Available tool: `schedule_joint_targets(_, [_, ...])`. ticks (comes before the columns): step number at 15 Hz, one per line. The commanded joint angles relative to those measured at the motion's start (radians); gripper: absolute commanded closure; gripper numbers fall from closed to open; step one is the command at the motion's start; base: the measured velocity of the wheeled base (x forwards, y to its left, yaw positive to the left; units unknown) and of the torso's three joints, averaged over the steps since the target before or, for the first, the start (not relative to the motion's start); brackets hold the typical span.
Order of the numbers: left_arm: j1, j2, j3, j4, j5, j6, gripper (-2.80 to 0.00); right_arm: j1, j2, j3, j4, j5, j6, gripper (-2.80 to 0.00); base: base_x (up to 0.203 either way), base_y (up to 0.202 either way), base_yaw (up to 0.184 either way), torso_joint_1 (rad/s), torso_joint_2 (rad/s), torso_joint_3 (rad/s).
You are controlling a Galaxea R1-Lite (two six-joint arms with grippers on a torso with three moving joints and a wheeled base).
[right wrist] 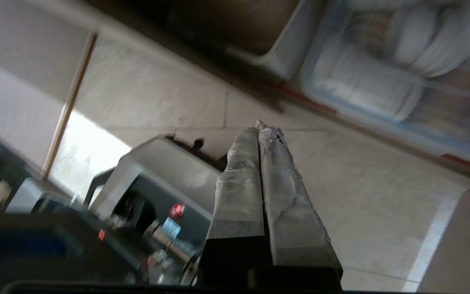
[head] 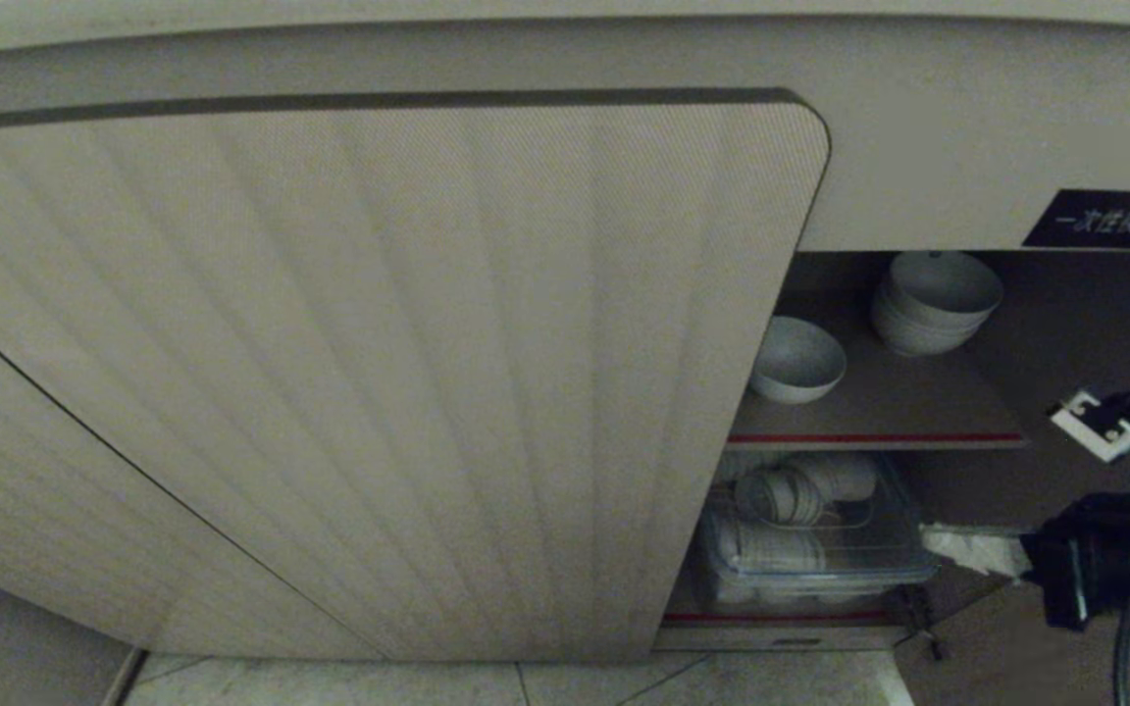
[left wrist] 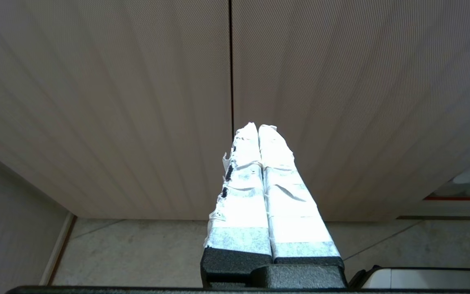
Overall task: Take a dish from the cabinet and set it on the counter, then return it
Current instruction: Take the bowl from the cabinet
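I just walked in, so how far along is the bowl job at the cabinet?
Barely begun. Done: the cabinet stands open. In hand: the right gripper, shut and empty, is near the lower shelf. Left: the single bowl sits on the upper shelf beside the bowl stack. The left gripper is shut at the doors.

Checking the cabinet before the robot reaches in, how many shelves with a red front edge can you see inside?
2: the upper shelf carrying the single bowl and the bowl stack, and the lower shelf under the clear bin. The door may hide more.
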Motion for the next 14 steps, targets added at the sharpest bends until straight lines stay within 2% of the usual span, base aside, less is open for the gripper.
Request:
schedule_joint_targets(1, [-0.001, 0.0, 0.0, 0.0, 0.0, 0.0, 0.0, 0.003, 0.063, -0.048, -0.001, -0.009, 0.015, 0.0, 0.0, 0.0, 0.0, 0.0, 0.0, 0.0])
schedule_joint_targets(6, [-0.001, 0.0, 0.0, 0.0, 0.0, 0.0, 0.0, 0.007, 0.138, -0.089, -0.028, -0.029, 0.058, 0.0, 0.0, 0.0, 0.0, 0.0, 0.0, 0.0])
schedule_joint_targets(10, [0.0, 0.0, 0.0, 0.0, 0.0, 0.0, 0.0, 0.08, 0.208, -0.122, -0.107, -0.123, 0.166, 0.0, 0.0, 0.0, 0.0, 0.0, 0.0, 0.0])
schedule_joint_targets(14, [-0.001, 0.0, 0.0, 0.0, 0.0, 0.0, 0.0, 0.092, 0.256, -0.174, -0.119, -0.2, 0.188, 0.0, 0.0, 0.0, 0.0, 0.0, 0.0, 0.0])
